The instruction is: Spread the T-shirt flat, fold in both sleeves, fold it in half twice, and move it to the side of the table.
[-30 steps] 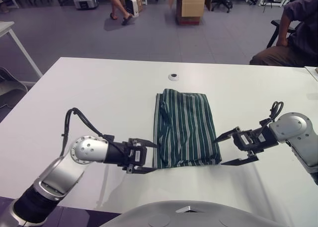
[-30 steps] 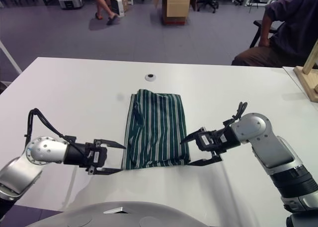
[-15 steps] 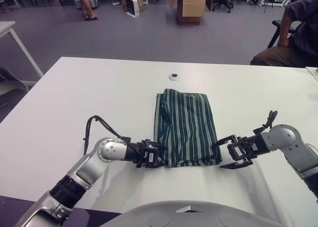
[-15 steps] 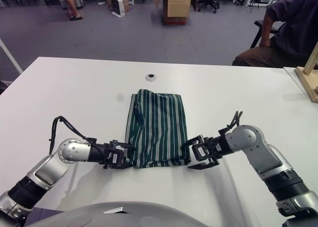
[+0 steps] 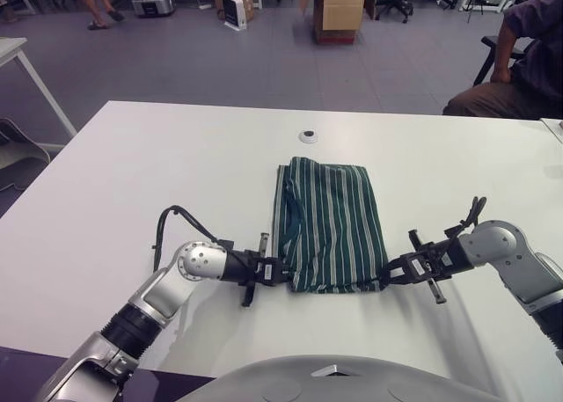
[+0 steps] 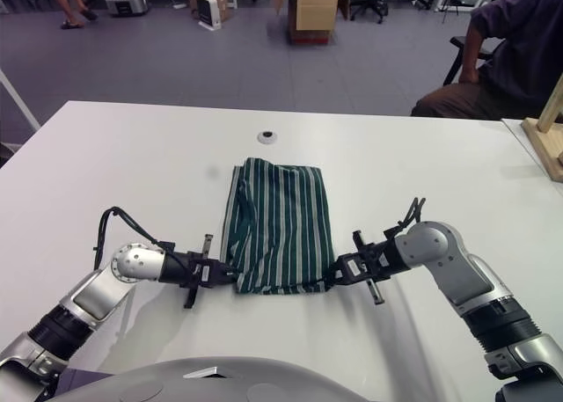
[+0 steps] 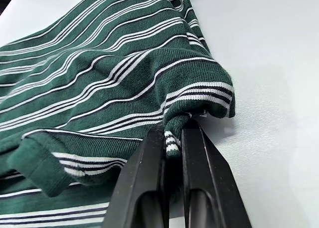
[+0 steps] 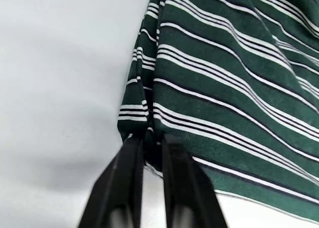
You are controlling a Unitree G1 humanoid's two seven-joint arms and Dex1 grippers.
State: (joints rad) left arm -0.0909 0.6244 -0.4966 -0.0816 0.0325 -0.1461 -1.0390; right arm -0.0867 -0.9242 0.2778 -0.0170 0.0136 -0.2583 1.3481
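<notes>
The T-shirt (image 5: 330, 222) lay on the table (image 5: 158, 164) as a narrow striped band with its sleeves already tucked in, its far edge just short of the round cap (image 5: 307, 136) and its near edge well away from the cap, toward the robot. By that look, the step in hand was the first fold in half.

The left gripper (image 5: 281, 271) was clamped on the near corner lying on the cap's left-hand side, with a ridge of striped hem squeezed between its black fingers (image 7: 149, 163). The right gripper (image 5: 387, 279) was pinched on the opposite near corner, on the side of the shirt away from the cap's line, its fingers (image 8: 130, 163) nipping the edge of the cloth. Both sat low on the table, touching the fabric.

The next move likely called for raising both corners together, level with each other, carrying them toward the cap, and laying them on the far edge so the edges matched without dragging the lower layer.
</notes>
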